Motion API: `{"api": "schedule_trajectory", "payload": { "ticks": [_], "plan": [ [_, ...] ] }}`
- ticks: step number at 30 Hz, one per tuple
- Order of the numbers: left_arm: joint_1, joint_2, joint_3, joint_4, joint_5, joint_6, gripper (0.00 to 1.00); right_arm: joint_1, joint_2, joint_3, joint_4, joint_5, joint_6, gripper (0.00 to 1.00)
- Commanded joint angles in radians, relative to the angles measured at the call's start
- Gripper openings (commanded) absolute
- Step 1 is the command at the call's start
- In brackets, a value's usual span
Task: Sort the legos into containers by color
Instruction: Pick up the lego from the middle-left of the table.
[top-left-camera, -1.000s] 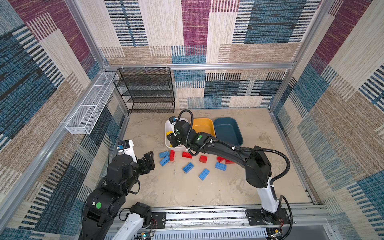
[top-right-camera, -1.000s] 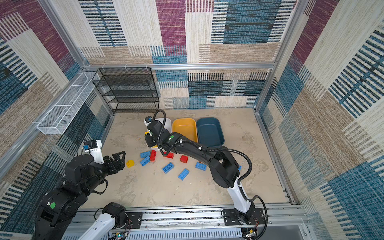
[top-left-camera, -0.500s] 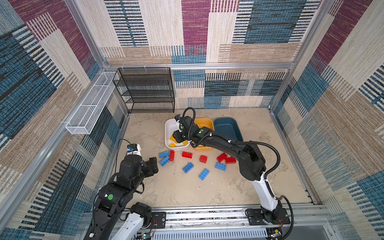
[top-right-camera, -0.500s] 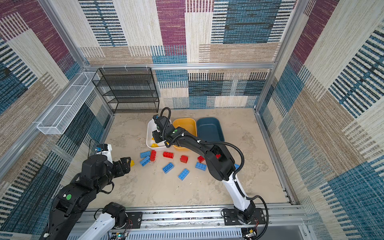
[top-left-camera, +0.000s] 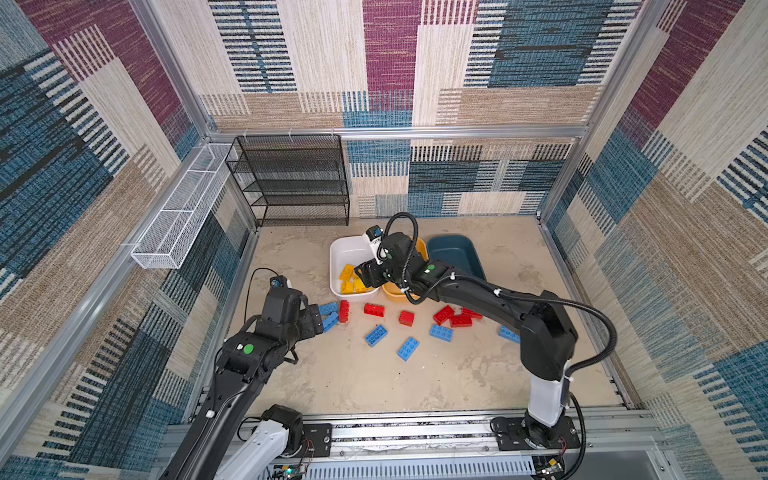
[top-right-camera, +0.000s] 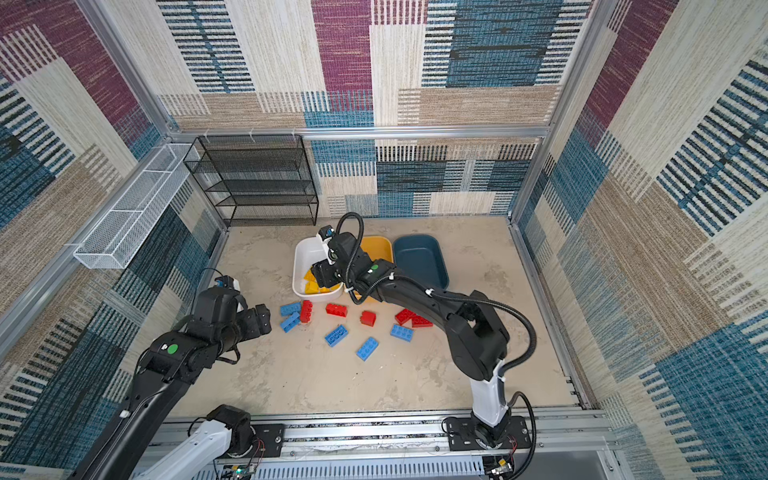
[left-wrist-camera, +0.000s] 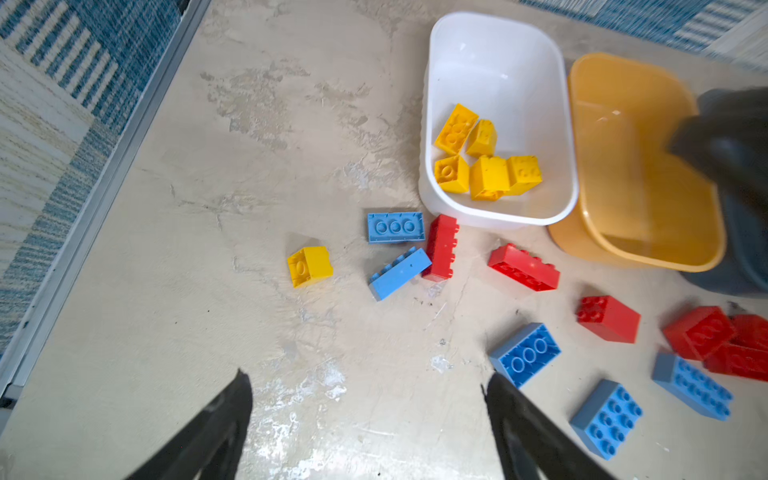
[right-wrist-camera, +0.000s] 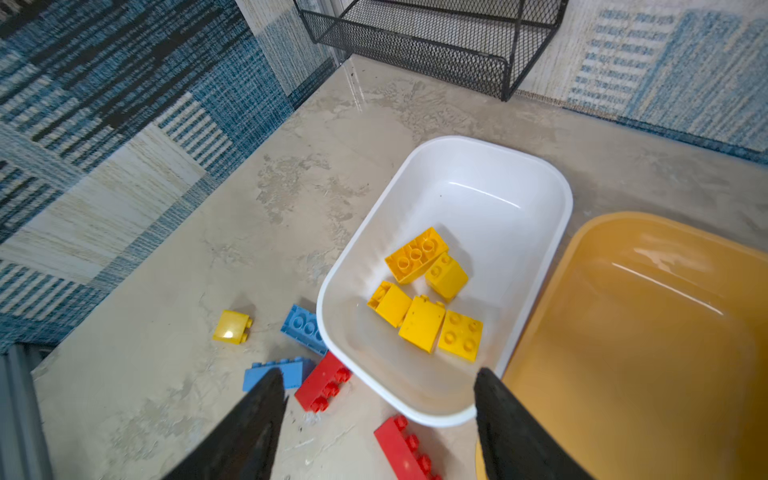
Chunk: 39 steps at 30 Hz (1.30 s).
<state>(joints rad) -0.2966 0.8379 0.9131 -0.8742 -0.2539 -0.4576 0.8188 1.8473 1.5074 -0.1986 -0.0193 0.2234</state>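
Nearest me, the left arm (top-left-camera: 249, 353) reaches out over the worktop (top-left-camera: 353, 382) toward the near-left side of the white tub (top-left-camera: 345, 253). The left jaws stand wide apart with nothing between them, hanging above the worktop short of the tub.

Ahead of them a lone yellow brick (left-wrist-camera: 309, 266) lies flat on the worktop, left of the tub's near end and clear of it. In both top views the arm hides it. Between that brick and the tub sit two blue bricks (top-left-camera: 328, 308). A red brick (top-left-camera: 344, 311) lies just beside them, a little short of the tub's near wall.

To the right of these, on the near side of the tub, more loose legos are scattered. The red ones (top-left-camera: 373, 309) lie closer to the tub and the blue ones (top-left-camera: 408, 348) lie nearer me.

The right arm (top-left-camera: 540, 332) stretches across that scatter. The right jaws are parted and empty, hovering above the white tub's near end. Inside the tub I count five yellow bricks (right-wrist-camera: 422, 324), huddled in its near half.

Just beside the white tub on its right sits the yellow-orange tub (top-right-camera: 380, 247). The dark teal tub (top-left-camera: 455, 253) comes next, farther right.

Beyond the white tub and to its left, a black mesh rack (top-left-camera: 291, 187) stands against the back wall. A long white wire basket (top-left-camera: 178, 220) hangs on the left wall.
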Motion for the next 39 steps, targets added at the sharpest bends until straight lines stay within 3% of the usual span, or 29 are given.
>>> {"api": "schedule_trajectory", "payload": {
  "ticks": [1,7,14,16,26,39],
  "plan": [
    [0.035,0.055,-0.002,0.028,0.013,0.037,0.89,0.000,-0.135,-0.181,0.191,-0.016,0.046,0.75],
    [0.148,0.241,-0.008,0.082,0.094,0.057,0.88,0.000,-0.395,-0.529,0.374,-0.031,0.099,0.73],
    [0.204,0.491,0.056,0.086,0.134,0.092,0.78,-0.001,-0.558,-0.766,0.474,-0.073,0.151,0.68],
    [0.220,0.538,0.062,0.091,0.130,0.095,0.73,0.000,-0.571,-0.799,0.491,-0.081,0.153,0.68],
    [0.249,0.706,0.100,0.085,0.102,0.108,0.73,0.000,-0.557,-0.854,0.551,-0.176,0.171,0.67],
    [0.269,0.860,0.157,0.066,0.080,0.119,0.66,0.000,-0.566,-0.869,0.558,-0.166,0.164,0.67]
  ]
}}
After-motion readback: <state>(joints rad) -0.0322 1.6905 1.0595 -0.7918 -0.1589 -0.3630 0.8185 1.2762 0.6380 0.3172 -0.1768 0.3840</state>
